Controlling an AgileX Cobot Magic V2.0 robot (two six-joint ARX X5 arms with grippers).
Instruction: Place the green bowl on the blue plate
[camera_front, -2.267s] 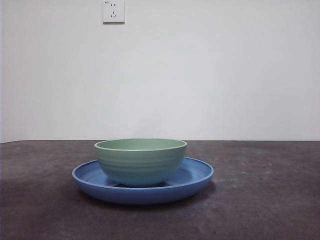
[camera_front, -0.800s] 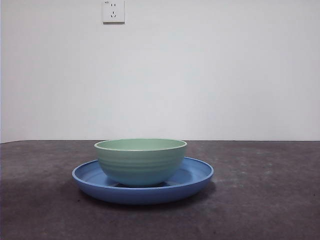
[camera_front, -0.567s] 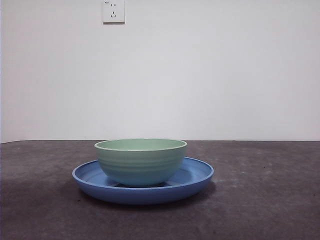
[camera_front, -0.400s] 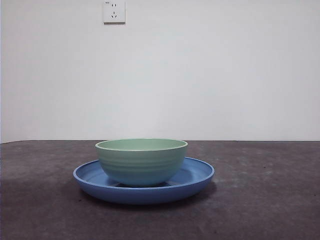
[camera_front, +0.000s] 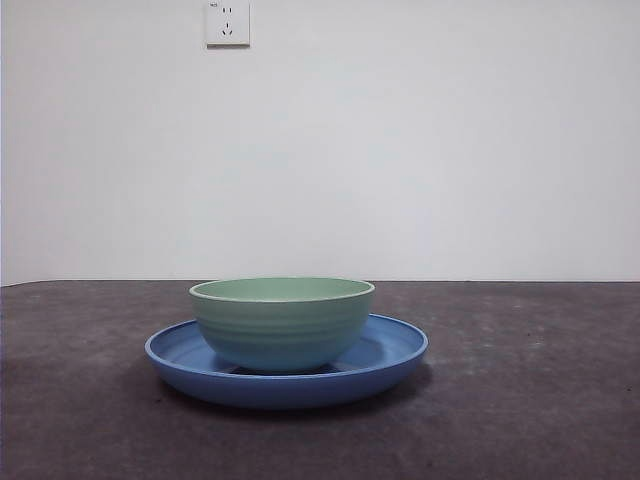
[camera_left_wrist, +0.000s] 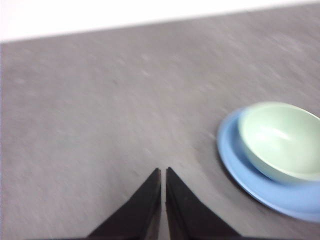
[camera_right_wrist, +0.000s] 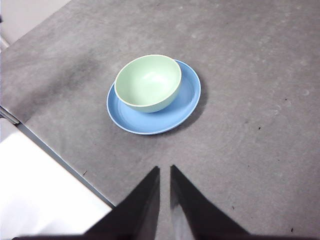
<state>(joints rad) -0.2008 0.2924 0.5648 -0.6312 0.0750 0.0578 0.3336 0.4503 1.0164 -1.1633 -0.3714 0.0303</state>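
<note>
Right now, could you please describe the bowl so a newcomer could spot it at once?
On the dark grey table sits a wide blue plate. The bowl stands upright on it: pale mint green, ridged outside, empty, narrower and taller than the plate.

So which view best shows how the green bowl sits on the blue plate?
The right wrist view: the whole green bowl stands off-centre on the blue plate. The front view gives only a side profile; the left wrist view is blurred and cropped.

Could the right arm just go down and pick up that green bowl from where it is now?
No, it would first have to move over to the bowl and open. The right gripper hangs above bare table, its jaws nearly together, and nothing lies between it and the green bowl sitting on the blue plate.
</note>
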